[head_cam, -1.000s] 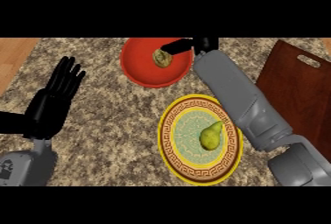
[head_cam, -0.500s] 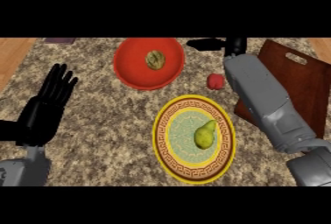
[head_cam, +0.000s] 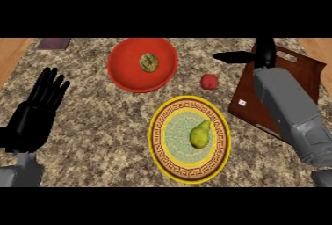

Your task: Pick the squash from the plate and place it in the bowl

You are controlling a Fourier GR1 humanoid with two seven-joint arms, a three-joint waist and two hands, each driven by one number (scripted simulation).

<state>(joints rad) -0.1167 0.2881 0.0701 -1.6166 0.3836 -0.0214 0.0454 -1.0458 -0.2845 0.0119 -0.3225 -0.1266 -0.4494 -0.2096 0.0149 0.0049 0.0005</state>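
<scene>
- A small red thing (head_cam: 209, 81) lies on the speckled table (head_cam: 97, 145), between the red bowl (head_cam: 123, 72) and a dark red-brown board (head_cam: 256, 112) at the right.
- A purple patch (head_cam: 53, 43) shows at the table's far left edge.
- The yellow-rimmed plate (head_cam: 170, 161) sits near the middle, just below the bowl; nothing lies between them.
- A green-yellow pear lies on the plate's right half, untouched.
- The squash, brownish and round, sits inside the bowl.
- The right hand (head_cam: 262, 53) hangs over the board's far end, thumb out toward the left, fingers relaxed, holding nothing.
- The left hand (head_cam: 34, 118) rests at the left edge, fingers straight and spread, empty.
</scene>
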